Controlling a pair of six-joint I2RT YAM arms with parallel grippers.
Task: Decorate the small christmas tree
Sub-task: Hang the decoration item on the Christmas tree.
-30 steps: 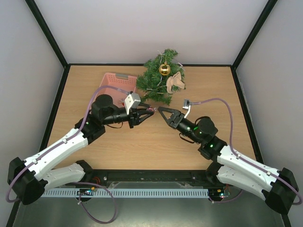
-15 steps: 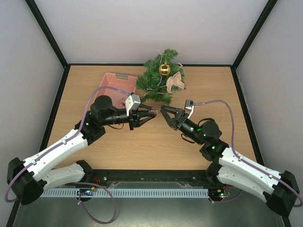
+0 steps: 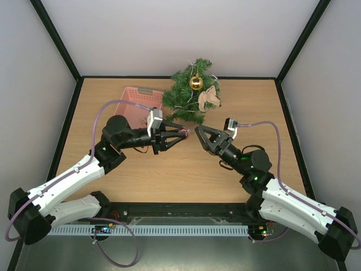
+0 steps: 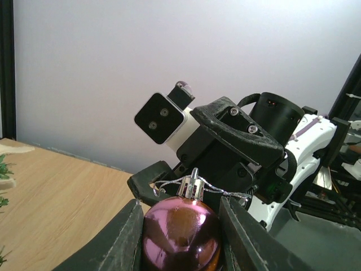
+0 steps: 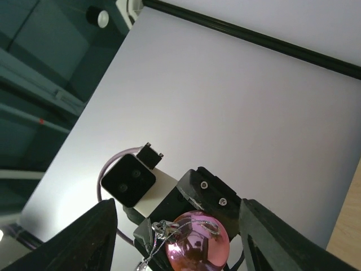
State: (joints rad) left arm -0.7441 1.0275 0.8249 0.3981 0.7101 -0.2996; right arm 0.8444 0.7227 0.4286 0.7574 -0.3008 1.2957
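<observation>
The small christmas tree stands at the back of the table, with a gold bauble and a beige bow on it. My left gripper is raised in front of the tree, shut on a shiny pink bauble with its silver cap and string loop pointing away. My right gripper is open and faces the left one, a little apart. In the right wrist view the pink bauble shows between my open right fingers, untouched by them.
A pink basket sits on the table left of the tree. The wooden table is walled by pale panels in black frames at the back and sides.
Both grippers have risen and tilted upward. The left one still holds the pink bauble, and the open right gripper has moved away from it.
</observation>
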